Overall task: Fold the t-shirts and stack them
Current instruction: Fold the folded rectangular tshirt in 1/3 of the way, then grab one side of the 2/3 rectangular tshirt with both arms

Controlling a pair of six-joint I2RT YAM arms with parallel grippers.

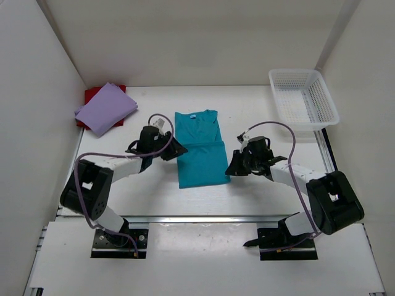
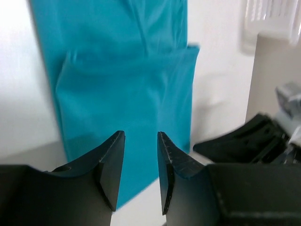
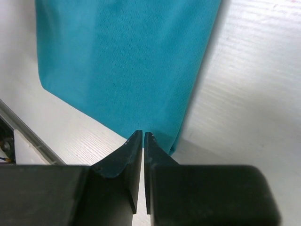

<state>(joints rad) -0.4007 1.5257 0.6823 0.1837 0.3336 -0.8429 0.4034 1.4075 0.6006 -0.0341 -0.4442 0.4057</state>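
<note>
The teal t-shirt (image 1: pixel 200 151) lies flat mid-table, narrowed into a long strip with its lower part doubled over. My left gripper (image 1: pixel 177 149) hovers at its left edge, open, with teal cloth (image 2: pixel 127 84) and white table showing beyond the empty gap of the left gripper (image 2: pixel 141 134). At the shirt's right edge my right gripper (image 1: pixel 233 168) stands shut and empty. In the right wrist view the right gripper (image 3: pixel 142 133) points at the teal cloth (image 3: pixel 127 61) near its lower corner. A folded lavender t-shirt (image 1: pixel 106 108) rests on the red t-shirt (image 1: pixel 92 94) at the back left.
A white mesh basket (image 1: pixel 303 98) sits at the back right corner, and its rim (image 2: pixel 270 19) shows blurred in the left wrist view. White walls close in the table at left, back and right. A metal rail (image 1: pixel 210 217) runs along the near edge.
</note>
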